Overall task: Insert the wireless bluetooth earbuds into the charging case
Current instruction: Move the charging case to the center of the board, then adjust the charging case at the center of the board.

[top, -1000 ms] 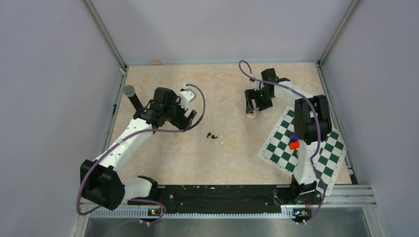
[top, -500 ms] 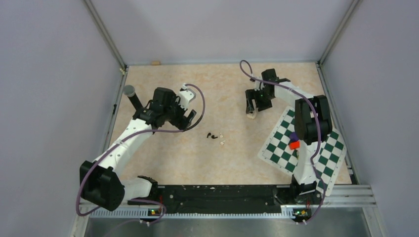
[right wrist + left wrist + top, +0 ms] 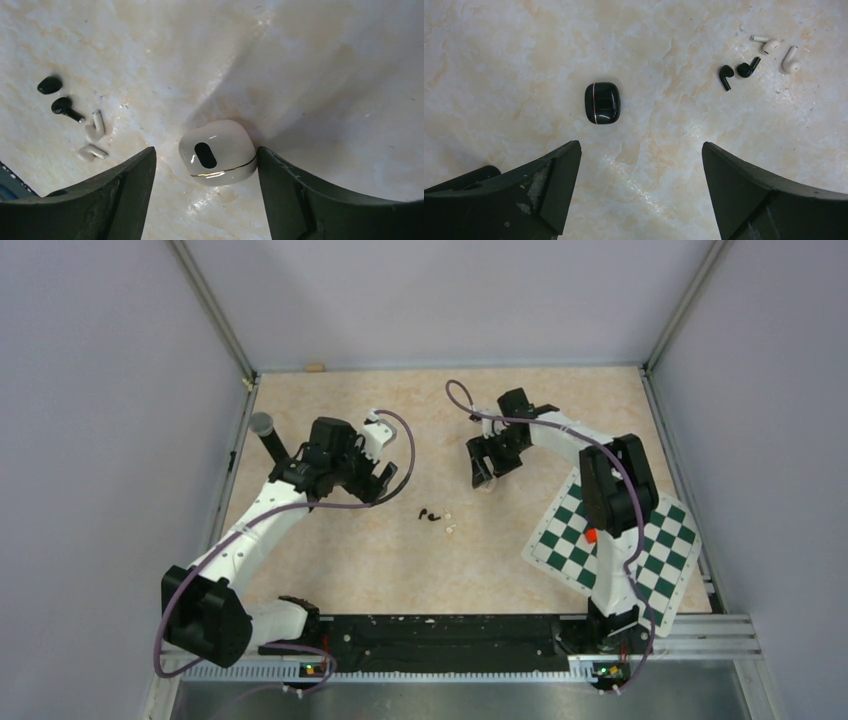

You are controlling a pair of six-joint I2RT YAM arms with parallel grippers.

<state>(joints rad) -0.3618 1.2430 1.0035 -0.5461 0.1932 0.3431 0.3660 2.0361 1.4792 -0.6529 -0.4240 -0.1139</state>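
Note:
The charging case (image 3: 602,103), glossy black with a thin seam line, lies shut on the marble tabletop just ahead of my left gripper (image 3: 641,150), which hangs above it, open and empty. The two black earbuds (image 3: 725,76) (image 3: 748,68) lie side by side to its right, seen also as black earbuds (image 3: 428,512) from above and as black earbuds (image 3: 50,85) at far left in the right wrist view. My right gripper (image 3: 206,148) stands open around a white case (image 3: 218,152); its right finger touches the case and the left finger is apart.
Two white earbuds (image 3: 790,61) lie right beside the black pair. A green-and-white chessboard mat (image 3: 640,550) with a red block (image 3: 592,536) covers the right side. A black post with a grey tip (image 3: 264,428) stands by the left wall.
My right arm has swung left toward the earbuds, the white case sliding along between its jaws, which have narrowed. The left arm has not moved.

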